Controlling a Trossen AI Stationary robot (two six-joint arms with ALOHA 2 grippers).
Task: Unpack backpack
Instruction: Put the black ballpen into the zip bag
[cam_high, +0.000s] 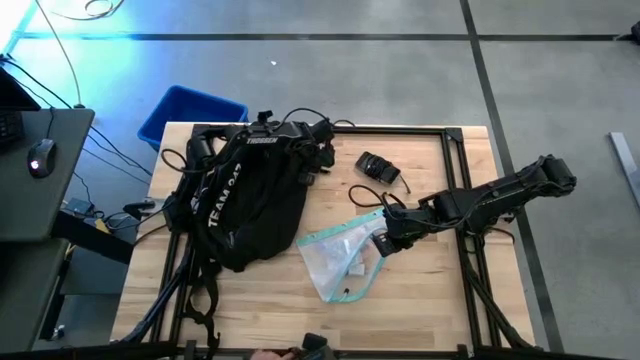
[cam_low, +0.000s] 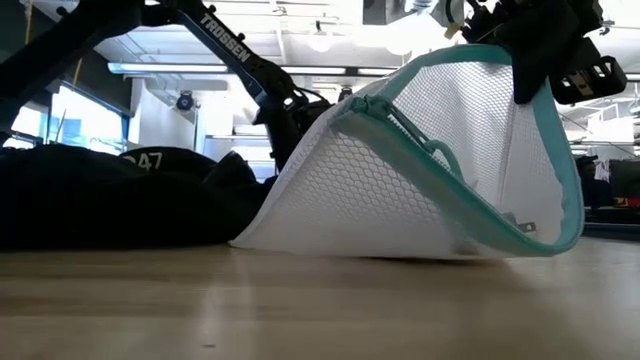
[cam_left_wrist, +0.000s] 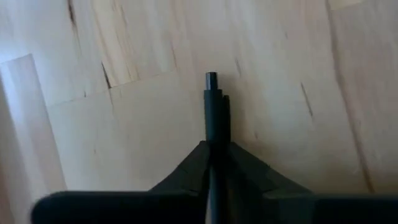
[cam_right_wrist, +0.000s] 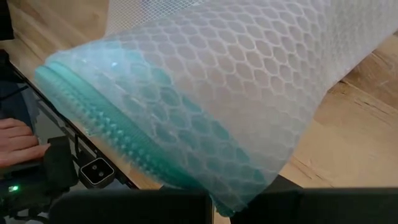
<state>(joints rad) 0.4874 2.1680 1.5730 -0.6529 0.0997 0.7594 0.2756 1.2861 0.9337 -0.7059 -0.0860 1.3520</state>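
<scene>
Right now the right gripper (cam_high: 385, 243) is pinched shut on the edge of a white mesh pouch (cam_high: 343, 262) with a teal zipper, and holds that edge up off the table (cam_high: 440, 290). The other end of the pouch rests on the wood, so it slopes down from the gripper toward the backpack (cam_high: 248, 195). The pouch sits near the middle of the table, closer to the front edge, and it is already out of the backpack. The backpack lies flat on the left half of the table, with its long side running from the back edge toward the front edge. It is to the left of the right gripper, with the pouch in between. The left gripper (cam_left_wrist: 212, 99) is nearly shut on a thin dark pen-like thing, over bare wood. I think the left arm is nearer the backpack. A small black thing (cam_high: 378, 167) lies apart, near the back edge.
</scene>
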